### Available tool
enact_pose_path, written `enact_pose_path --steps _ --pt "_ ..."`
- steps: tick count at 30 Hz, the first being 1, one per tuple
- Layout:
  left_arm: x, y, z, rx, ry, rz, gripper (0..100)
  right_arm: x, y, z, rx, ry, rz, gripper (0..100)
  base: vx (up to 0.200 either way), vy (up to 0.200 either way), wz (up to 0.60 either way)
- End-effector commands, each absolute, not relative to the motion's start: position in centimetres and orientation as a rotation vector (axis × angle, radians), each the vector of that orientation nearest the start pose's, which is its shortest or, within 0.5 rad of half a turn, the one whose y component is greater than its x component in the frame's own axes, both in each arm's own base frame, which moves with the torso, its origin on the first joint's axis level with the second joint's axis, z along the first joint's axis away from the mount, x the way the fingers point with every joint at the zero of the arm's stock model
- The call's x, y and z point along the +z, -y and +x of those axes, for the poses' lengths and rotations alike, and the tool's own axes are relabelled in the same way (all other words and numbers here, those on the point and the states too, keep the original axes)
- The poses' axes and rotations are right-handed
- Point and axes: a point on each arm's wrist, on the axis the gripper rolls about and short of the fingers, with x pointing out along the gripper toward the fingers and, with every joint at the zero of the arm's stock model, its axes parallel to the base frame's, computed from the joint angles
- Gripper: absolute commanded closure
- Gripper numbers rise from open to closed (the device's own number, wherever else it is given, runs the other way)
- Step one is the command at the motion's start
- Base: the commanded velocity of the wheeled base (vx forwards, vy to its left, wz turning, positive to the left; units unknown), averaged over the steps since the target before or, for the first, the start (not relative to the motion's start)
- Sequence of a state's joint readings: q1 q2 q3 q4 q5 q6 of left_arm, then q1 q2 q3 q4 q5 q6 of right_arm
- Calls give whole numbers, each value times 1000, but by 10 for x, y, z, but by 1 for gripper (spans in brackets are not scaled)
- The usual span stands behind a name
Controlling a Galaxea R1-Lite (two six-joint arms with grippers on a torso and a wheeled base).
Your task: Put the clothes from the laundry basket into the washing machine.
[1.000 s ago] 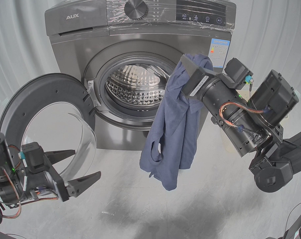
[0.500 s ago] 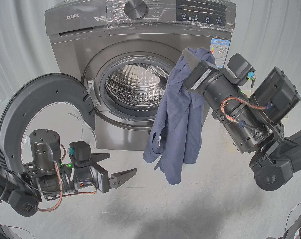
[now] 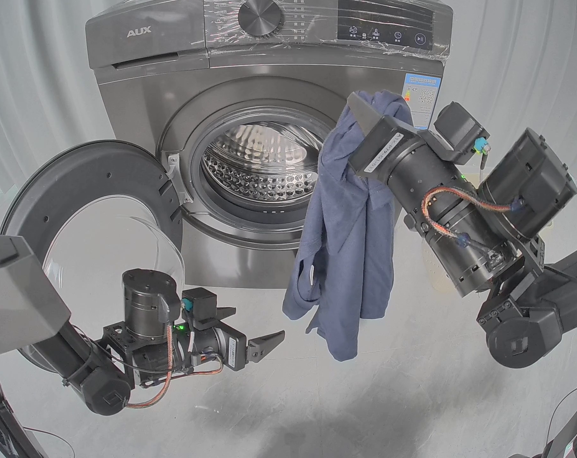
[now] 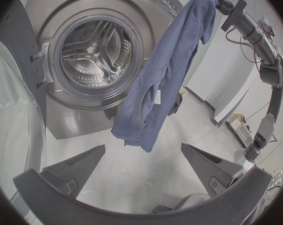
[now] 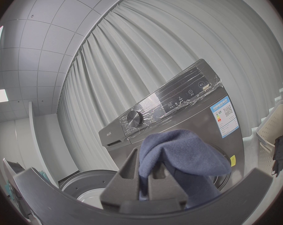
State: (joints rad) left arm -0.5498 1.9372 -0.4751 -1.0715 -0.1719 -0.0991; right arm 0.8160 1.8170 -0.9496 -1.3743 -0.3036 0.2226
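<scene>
Shirt (image 3: pixel 345 224), a soft blue knit tee, hung limp from the right gripper (image 5: pixel 144 161), whose jaws were pinched fully closed on a bunched fold at its top. It hung in front of the washing machine (image 3: pixel 263 65), overlapping the rim of the open drum (image 3: pixel 263 160), long axis vertical, hem clear of the floor. Key relation: the drum mouth lay to the robot's left of the cloth and deeper in, so the right arm was likely the nearer for the feed.

Left gripper (image 4: pixel 142 149) sat low before the machine by the open door (image 3: pixel 84 186), jaws spread wide, empty, aimed at the hem, not touching.

Drum was shiny perforated steel with ridged paddles. Door was round with a dark rim and bulged clear glass. Laundry basket (image 5: pixel 277 122) near the machine was pale perforated plastic, with a dark garment (image 5: pixel 282 153) draped on its rim.
</scene>
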Motion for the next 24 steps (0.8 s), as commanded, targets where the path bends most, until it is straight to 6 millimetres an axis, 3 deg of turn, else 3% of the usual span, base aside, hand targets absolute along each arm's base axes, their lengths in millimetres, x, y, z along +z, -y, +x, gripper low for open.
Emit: enact_pose_path --steps 1,18,24 --pt "51 164 259 -685 -478 -9 0 256 -238 232 553 377 487 100 0 0 0" --pt "10 180 286 -663 -503 -7 0 254 -242 226 573 367 493 100 0 0 0" --pt "-3 186 304 -626 -456 -11 0 254 -246 223 585 364 497 100 0 0 0"
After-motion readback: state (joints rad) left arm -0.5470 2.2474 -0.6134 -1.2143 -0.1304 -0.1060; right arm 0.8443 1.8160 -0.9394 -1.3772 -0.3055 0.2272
